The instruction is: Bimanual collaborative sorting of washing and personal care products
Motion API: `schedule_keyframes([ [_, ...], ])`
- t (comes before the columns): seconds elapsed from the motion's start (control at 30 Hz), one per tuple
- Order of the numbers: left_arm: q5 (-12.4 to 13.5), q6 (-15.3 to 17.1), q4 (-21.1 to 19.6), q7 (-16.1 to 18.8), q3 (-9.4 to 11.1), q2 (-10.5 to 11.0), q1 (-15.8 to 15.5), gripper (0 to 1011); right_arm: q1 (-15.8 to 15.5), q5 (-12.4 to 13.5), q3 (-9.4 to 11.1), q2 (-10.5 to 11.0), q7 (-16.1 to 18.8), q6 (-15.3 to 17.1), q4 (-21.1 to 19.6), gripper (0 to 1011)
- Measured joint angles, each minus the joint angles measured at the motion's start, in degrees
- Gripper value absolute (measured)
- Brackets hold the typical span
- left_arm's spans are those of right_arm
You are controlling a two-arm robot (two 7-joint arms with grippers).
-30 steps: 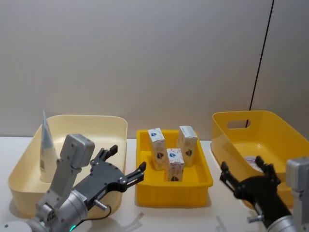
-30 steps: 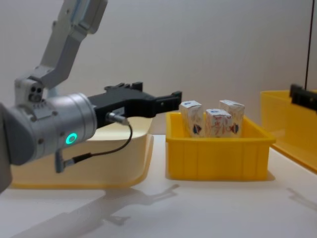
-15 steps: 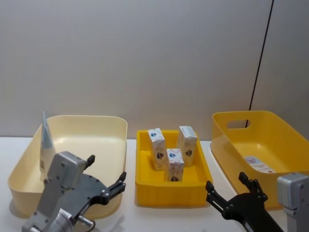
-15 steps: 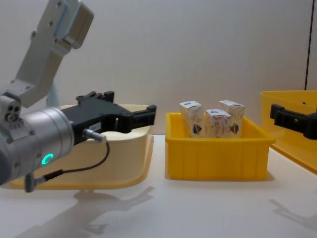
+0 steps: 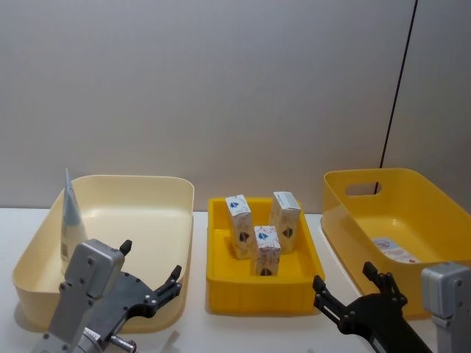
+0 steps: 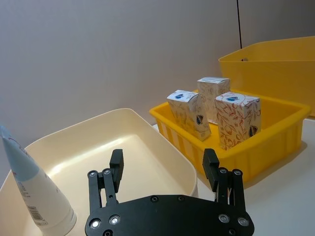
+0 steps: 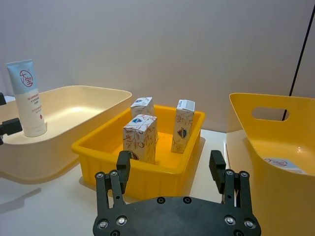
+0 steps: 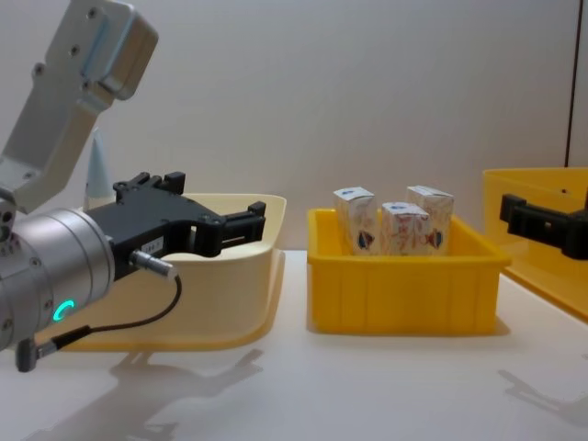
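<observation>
Three small white cartons [image 5: 267, 250] [image 7: 140, 137] [image 6: 237, 120] stand upright in the small yellow tray [image 5: 265, 298] at the centre. A pale-blue tube [image 5: 70, 220] [image 7: 27, 98] [image 6: 29, 191] stands upright at the far left of the cream bin [image 5: 125, 180]. My left gripper [image 5: 151, 261] [image 6: 163, 157] [image 8: 220, 197] hovers open and empty at the cream bin's near right corner. Near the table's front, between the tray and the right bin, my right gripper [image 5: 344, 278] [image 7: 170, 158] is open and holds nothing.
A large yellow bin [image 5: 412, 206] with a handle cut-out stands at the right; a flat whitish item with red print [image 5: 390, 248] lies on its floor. A grey wall closes the scene behind. Bare white table [image 8: 367, 386] lies in front of the containers.
My left gripper has drawn back and down to the left, away from the yellow tray. The right gripper shifted left and lower at first, then held still. Cartons and tube stayed put.
</observation>
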Motion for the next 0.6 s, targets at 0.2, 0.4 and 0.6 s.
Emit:
schedule_keyframes([
  [0.2,0.03,0.00,0.00,0.03,0.00,0.02,0.01,1003,1.07,-0.01,-0.03,0.01,0.53,1.15,0.47,1001],
  [0.4,0.03,0.00,0.00,0.03,0.00,0.02,0.01,1003,2.99,-0.29,-0.40,-0.23,1.01,2.35,1.55,1001],
  [0.6,0.03,0.00,0.00,0.02,0.01,0.02,0.01,1003,6.39,-0.97,-1.29,-0.91,1.85,4.22,3.49,1001],
])
